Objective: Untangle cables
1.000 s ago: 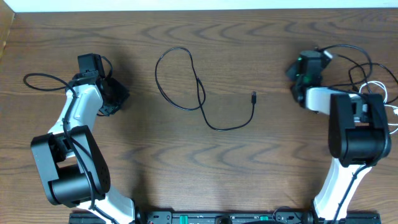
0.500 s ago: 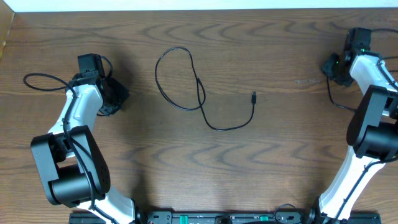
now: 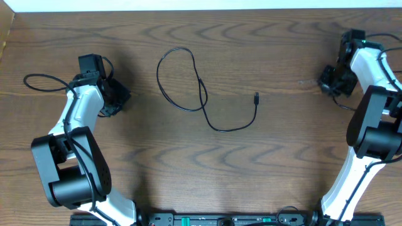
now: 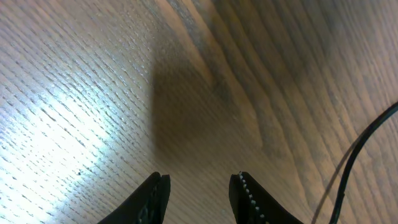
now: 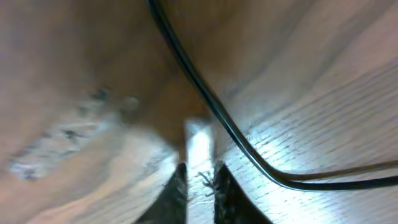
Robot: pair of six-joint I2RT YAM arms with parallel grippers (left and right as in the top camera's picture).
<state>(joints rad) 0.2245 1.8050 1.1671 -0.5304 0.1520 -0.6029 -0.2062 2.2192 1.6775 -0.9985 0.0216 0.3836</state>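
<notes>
Black cable [image 3: 257, 108] at middle of worktop [image 3: 282, 163], looped across itself; white cable not in view. My left gripper [image 4: 199, 186] released, empty. My right gripper [image 5: 199, 180] clenched, empty, near right edge. Next, I reckon: pinch plug [image 3: 256, 96] low, drag slowly, loop unrolls.

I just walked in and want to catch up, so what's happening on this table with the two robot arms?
The arms are meant to untangle cables. One black cable is in view at the right, another lying loose mid-table in one loop, its plug free. Neither arm touches it. The left claw hovers open over bare wood at the left; the right claw is at the far right edge, nearly shut, holding nothing I can see.
</notes>
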